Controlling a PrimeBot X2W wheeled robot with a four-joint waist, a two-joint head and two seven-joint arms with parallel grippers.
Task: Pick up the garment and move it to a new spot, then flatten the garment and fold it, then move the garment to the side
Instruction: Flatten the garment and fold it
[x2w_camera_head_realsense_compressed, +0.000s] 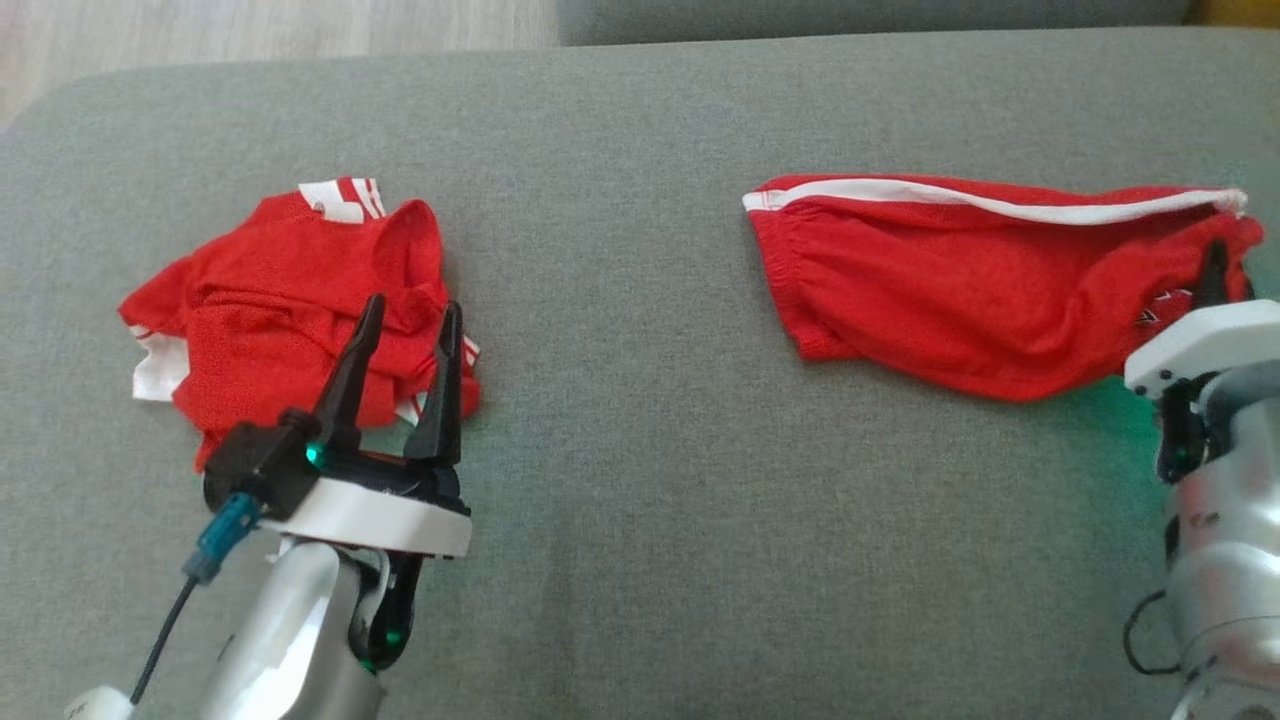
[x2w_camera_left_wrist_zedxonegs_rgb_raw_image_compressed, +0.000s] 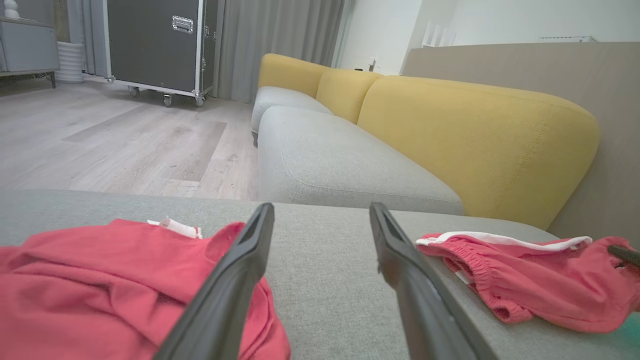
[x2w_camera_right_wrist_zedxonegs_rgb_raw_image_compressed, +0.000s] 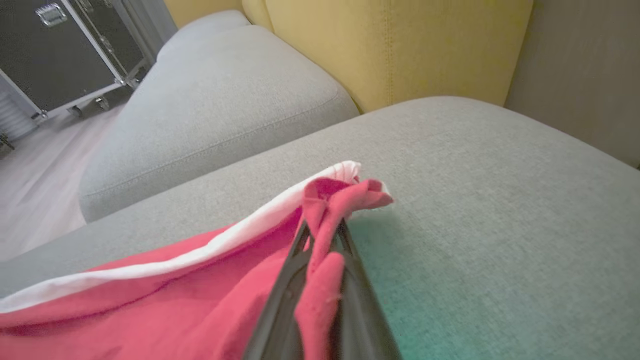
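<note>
A pair of red shorts with a white side stripe (x2w_camera_head_realsense_compressed: 960, 280) lies stretched out on the right half of the grey cushion (x2w_camera_head_realsense_compressed: 620, 300). My right gripper (x2w_camera_head_realsense_compressed: 1215, 275) is at its right end, shut on a bunched fold of the red fabric (x2w_camera_right_wrist_zedxonegs_rgb_raw_image_compressed: 345, 197); in the right wrist view the gripper (x2w_camera_right_wrist_zedxonegs_rgb_raw_image_compressed: 324, 229) pinches cloth between its fingers. A second red garment (x2w_camera_head_realsense_compressed: 280, 300) with white trim lies crumpled on the left. My left gripper (x2w_camera_head_realsense_compressed: 413, 310) hovers open over its near right edge with nothing between the fingers; the left wrist view shows the gripper (x2w_camera_left_wrist_zedxonegs_rgb_raw_image_compressed: 320, 215), the crumpled garment (x2w_camera_left_wrist_zedxonegs_rgb_raw_image_compressed: 100, 280) and the shorts (x2w_camera_left_wrist_zedxonegs_rgb_raw_image_compressed: 530, 275).
Beyond the cushion's far edge is a grey sofa seat (x2w_camera_left_wrist_zedxonegs_rgb_raw_image_compressed: 330, 160) with a yellow backrest (x2w_camera_left_wrist_zedxonegs_rgb_raw_image_compressed: 475, 135). A black wheeled flight case (x2w_camera_left_wrist_zedxonegs_rgb_raw_image_compressed: 155, 45) stands on the wooden floor (x2w_camera_left_wrist_zedxonegs_rgb_raw_image_compressed: 100, 140). Bare grey cushion lies between the two garments.
</note>
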